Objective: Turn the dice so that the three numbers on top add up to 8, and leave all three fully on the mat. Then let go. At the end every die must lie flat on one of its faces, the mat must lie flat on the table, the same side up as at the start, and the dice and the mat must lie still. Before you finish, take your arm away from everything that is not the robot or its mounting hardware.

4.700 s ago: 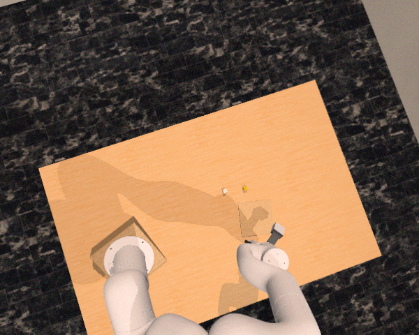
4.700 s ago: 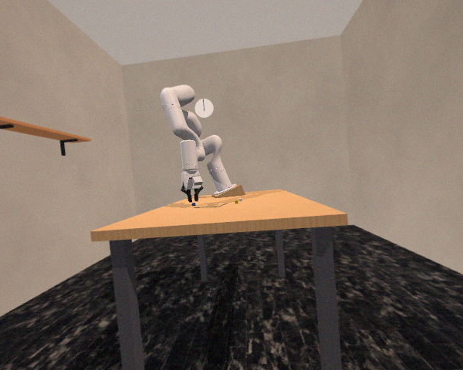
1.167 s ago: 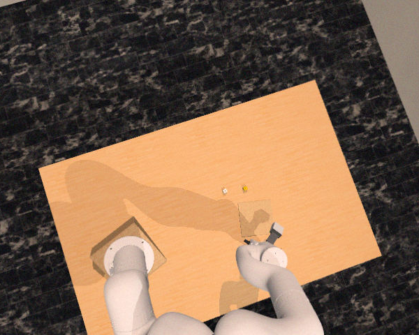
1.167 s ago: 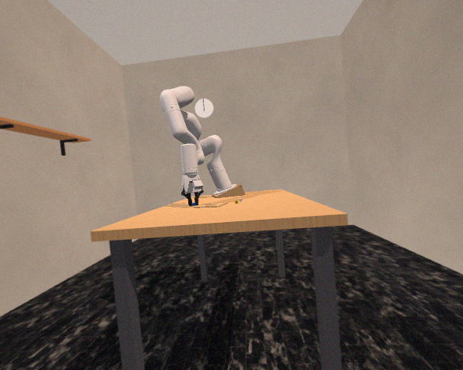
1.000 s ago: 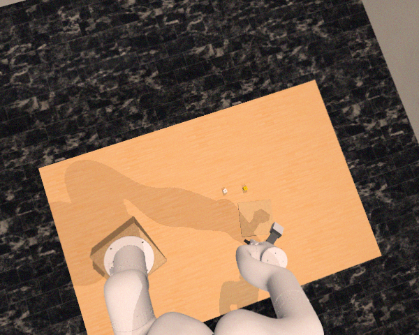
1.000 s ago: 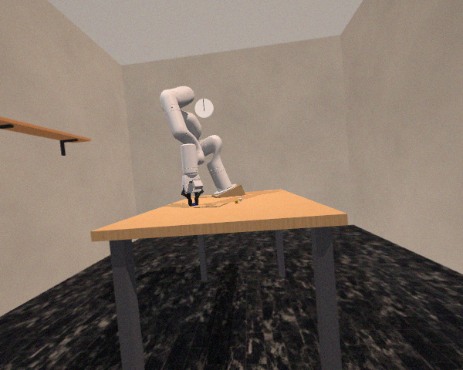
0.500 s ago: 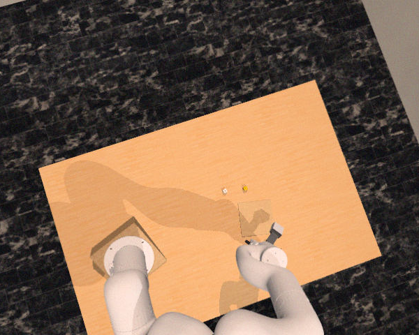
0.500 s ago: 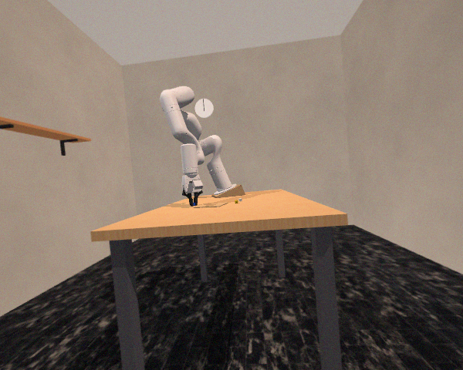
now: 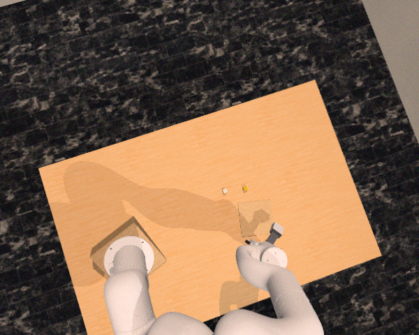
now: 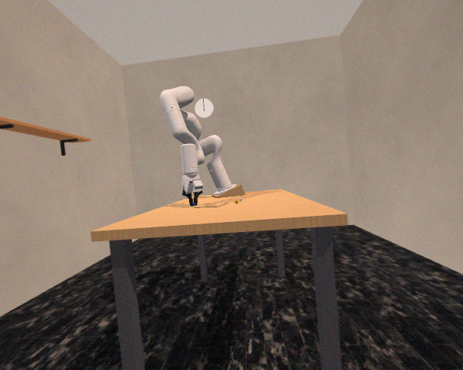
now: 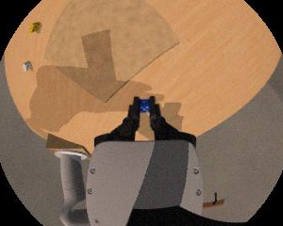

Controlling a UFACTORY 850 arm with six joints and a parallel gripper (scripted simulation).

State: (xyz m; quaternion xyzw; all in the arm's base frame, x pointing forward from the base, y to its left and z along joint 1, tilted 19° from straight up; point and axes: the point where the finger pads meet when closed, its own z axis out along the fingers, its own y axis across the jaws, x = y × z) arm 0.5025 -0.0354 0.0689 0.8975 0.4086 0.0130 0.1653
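Note:
My gripper [image 10: 193,203] [image 11: 144,103] is shut on the blue die [image 11: 144,106], low over the table just outside the mat's edge. The blue die's upper face shows several white pips, too blurred to count surely. In the top view the arm hides this die. The thin tan mat [image 9: 264,204] [image 10: 213,205] [image 11: 132,25] lies on the table with no die on it. A white die [image 9: 224,190] [image 10: 240,200] [image 11: 27,66] and a yellow die [image 9: 245,188] [image 10: 236,201] [image 11: 35,27] stand apart on the table beyond the mat. Their top numbers are too small to read surely.
The arm's wooden base block [image 9: 158,258] [image 10: 236,191] stands on the table [image 9: 188,151] [image 10: 263,210], left of the mat in the top view. The arm's shadow falls across the table and part of the mat. A wall shelf [image 10: 40,129] is far off to the side.

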